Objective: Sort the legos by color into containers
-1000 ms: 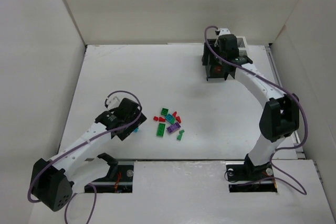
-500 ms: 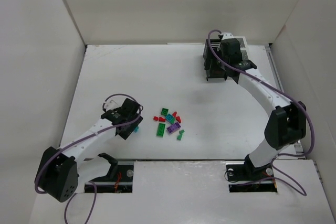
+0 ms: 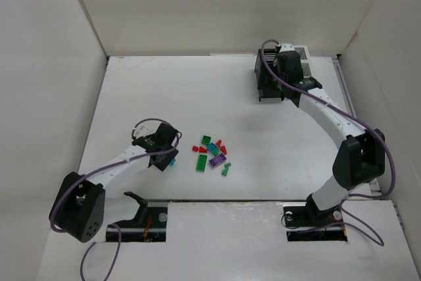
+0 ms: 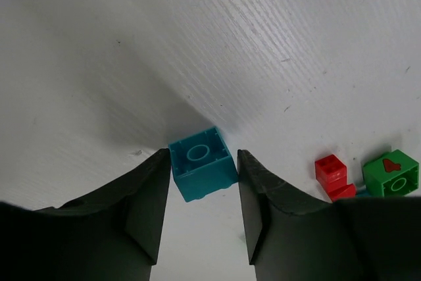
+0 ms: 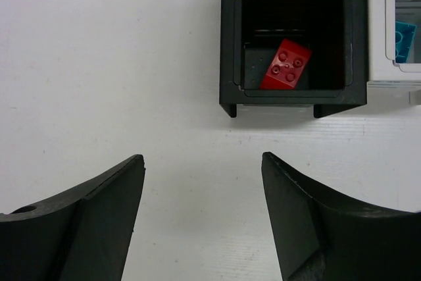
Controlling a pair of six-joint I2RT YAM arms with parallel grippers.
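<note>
Left wrist view: teal brick (image 4: 200,166) taken between the fingers of the left gripper (image 4: 203,154); the pick step of the sort is judged to be in hand.

The finger gap is narrowed to the brick's width and both inner faces appear to be touched. Whether the brick is off the surface cannot be told. A small red brick (image 4: 331,170) and a green brick (image 4: 393,172) are seen loose beyond the right-hand finger. The right gripper (image 5: 202,159) is spread wide and nothing is held. Ahead of its fingertips the black bin (image 5: 230,44) is seen with a red block (image 5: 285,64) inside, and past its right-hand finger the white bin (image 5: 378,31) with a teal piece (image 5: 404,33). Next move, as judged: the teal brick is to be raised clear, carried to the white bin and released over its opening. A shallow hold on so small a piece could be lost on the way.
</note>
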